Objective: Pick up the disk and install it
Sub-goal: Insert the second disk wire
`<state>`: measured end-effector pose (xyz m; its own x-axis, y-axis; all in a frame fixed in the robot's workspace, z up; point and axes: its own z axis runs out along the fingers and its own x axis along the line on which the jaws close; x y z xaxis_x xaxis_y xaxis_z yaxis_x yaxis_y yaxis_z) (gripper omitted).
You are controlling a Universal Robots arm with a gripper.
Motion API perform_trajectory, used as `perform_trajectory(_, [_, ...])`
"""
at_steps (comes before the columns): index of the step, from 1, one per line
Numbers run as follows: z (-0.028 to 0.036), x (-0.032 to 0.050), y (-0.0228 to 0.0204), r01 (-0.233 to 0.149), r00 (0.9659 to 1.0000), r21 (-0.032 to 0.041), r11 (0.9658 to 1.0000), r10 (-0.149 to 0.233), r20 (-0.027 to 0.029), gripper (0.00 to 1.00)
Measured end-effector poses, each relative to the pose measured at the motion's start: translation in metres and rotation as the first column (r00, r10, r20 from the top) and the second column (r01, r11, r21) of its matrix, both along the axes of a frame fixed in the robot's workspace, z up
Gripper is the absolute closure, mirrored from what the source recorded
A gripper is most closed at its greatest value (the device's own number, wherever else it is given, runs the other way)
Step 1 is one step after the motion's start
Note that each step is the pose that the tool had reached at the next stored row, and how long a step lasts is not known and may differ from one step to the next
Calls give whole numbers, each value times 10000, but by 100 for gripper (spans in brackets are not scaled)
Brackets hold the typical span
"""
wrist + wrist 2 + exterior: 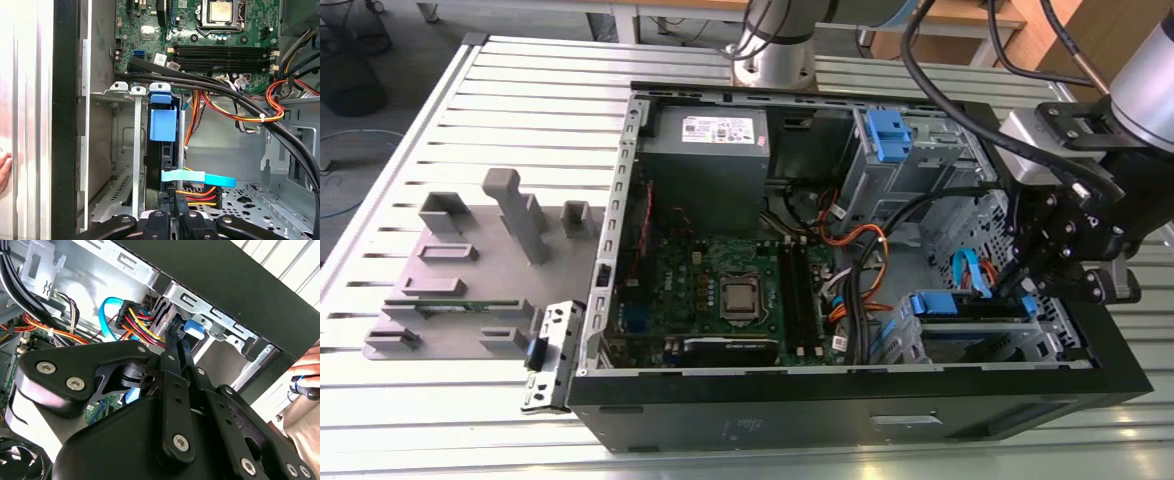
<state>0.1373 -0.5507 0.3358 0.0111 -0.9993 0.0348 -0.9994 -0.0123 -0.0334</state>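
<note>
While the black two-finger gripper (pixel 1078 285) hangs low over the drive cage at the exterior view's right end of the open black computer case (pixel 854 410), the disk (pixel 161 150), a flat drive standing on edge in a blue plastic carrier, sits inside the grey metal cage (pixel 125 150). In the first wrist view the gripper (pixel 171 216) has its fingertips drawn close together on the drive's rear edge, right where the orange-yellow-black power plug (pixel 197 195) and the flat light-blue data cable (pixel 200 177) meet it. In the second wrist view the fingers (pixel 172 365) reach the blue carrier tab (pixel 192 327). Beyond the cage lies the green motherboard (pixel 727 290) with its bare silver processor (pixel 740 297). A person's hand (pixel 307 375) rests outside the case
</note>
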Motion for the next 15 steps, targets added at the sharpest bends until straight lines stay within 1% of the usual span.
perform_trajectory(12, [-1, 0, -11, 0, 10000, 0, 10000, 0, 8, 84])
perform_trajectory(15, [-4, -5, -11, 1, 10000, 0, 10000, -1, 25, 84])
